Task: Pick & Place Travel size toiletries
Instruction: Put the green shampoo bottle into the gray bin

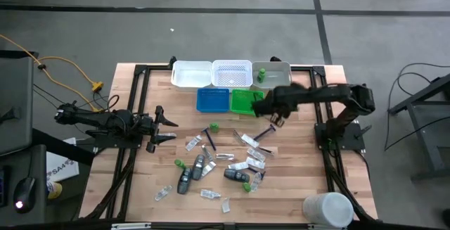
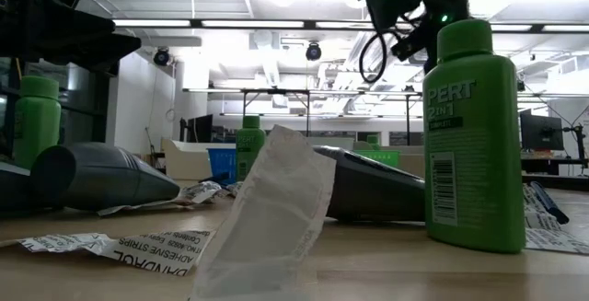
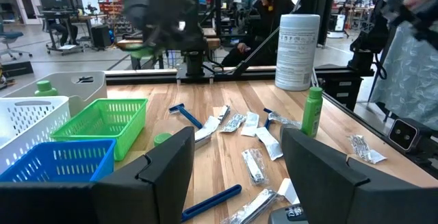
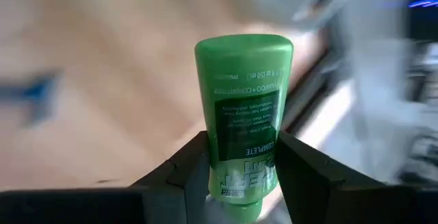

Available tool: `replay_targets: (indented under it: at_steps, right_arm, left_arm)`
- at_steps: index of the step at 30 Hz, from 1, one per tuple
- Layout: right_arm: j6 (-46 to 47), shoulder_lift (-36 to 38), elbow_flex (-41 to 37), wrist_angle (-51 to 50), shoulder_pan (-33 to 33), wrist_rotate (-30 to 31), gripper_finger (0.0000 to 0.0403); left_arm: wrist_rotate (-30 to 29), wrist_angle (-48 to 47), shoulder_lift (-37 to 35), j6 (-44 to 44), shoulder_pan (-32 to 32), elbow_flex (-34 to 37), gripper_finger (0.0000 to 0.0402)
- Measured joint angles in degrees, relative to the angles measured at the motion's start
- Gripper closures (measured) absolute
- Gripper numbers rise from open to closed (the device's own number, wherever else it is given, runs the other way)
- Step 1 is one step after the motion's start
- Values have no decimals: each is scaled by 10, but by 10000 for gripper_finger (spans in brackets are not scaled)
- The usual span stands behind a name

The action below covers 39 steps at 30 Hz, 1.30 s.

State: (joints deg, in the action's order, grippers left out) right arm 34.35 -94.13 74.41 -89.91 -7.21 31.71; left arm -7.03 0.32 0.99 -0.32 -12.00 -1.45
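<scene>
Here we see the right gripper (image 4: 236, 166) clamped on a green bottle (image 4: 244, 114), held above the worktop. Our left gripper (image 1: 167, 126) waits open at the table's (image 1: 295, 195) left, toiletries (image 1: 225, 163) scattered mid-table.

I see a wooden worktop (image 1: 140, 188) carrying a row of trays (image 1: 211, 74) along its far edge. Scattered toiletries (image 1: 218, 163) lie mid-worktop, and a large white container (image 1: 327, 209) stands at the near right corner.
</scene>
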Motion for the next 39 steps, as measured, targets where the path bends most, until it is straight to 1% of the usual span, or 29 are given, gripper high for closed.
replay_targets:
  at_steps: [3, 5, 7, 10, 14, 17, 19, 22, 26, 32, 35, 37, 39]
  right_arm:
    - [-61, 0, 0, 9, -39, 92, 263]
    - [-132, 0, 0, 42, -58, 150, 263]
    - [-220, 0, 0, 94, -73, 195, 263]
    - [-364, 0, 0, 177, -92, 245, 263]
    - [-553, -9, -1, 298, -110, 276, 263]
    - [-654, -31, -2, 335, -116, 328, 263]
    - [-698, -53, -2, 339, -117, 378, 263]
    - [-731, -84, -2, 330, -122, 451, 263]
    - [-751, -112, -2, 308, -125, 520, 263]
    - [-721, -122, -3, 263, -118, 517, 263]
    - [-716, -122, -10, 258, -114, 509, 263]
    - [-713, -122, -18, 244, -112, 523, 263]
    - [-688, -122, -22, 218, -108, 536, 263]
  left_arm:
    - [0, 0, 0, 0, 0, 0, 181]
    - [0, 0, 0, 0, 0, 0, 181]
    - [0, 0, 0, 0, 0, 0, 181]
    - [0, 0, 0, 0, 0, 0, 181]
    - [0, 0, 0, 0, 0, 0, 181]
    - [0, 0, 0, 0, 0, 0, 181]
    - [0, 0, 0, 0, 0, 0, 181]
    - [0, 0, 0, 0, 0, 0, 181]
    - [0, 0, 0, 0, 0, 0, 181]
    - [0, 0, 0, 0, 0, 0, 181]
    - [0, 0, 0, 0, 0, 0, 181]
    - [0, 0, 0, 0, 0, 0, 181]
    - [0, 0, 0, 0, 0, 0, 181]
